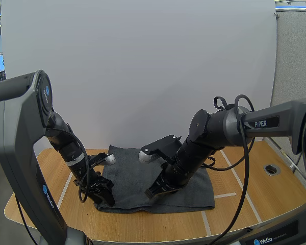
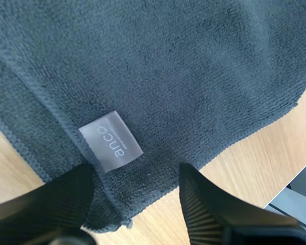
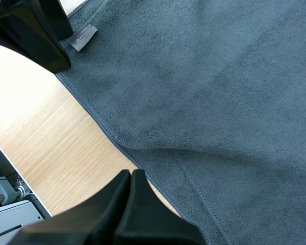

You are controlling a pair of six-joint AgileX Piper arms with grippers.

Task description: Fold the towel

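**A:** Where is the towel?

**B:** The dark grey towel [image 1: 188, 191] lies spread on the wooden table [image 1: 265, 204], about midway across it. Its front hem runs along near the table's front edge.

**A:** And the left gripper?

**B:** The left gripper [image 1: 104, 196] is down at the towel's near-left corner. Its fingers [image 2: 209, 209] stand apart with their ribbed faces turned to each other, and they straddle that corner. A small white label [image 2: 111, 140] sewn by the hem lies just ahead of the gap. Nothing is pinched between the fingers.

**A:** Is it touching the cloth?

**B:** One finger lies over the hem and the other is over bare wood just beside the towel. I can't tell whether either one presses down.

**A:** What about the right gripper?

**B:** The right gripper [image 1: 152, 193] is low over the towel's front hem, near the middle of that edge. Its fingers lie together as one dark wedge, with nothing between them. Its wrist view shows the tips at the line where hem meets wood.
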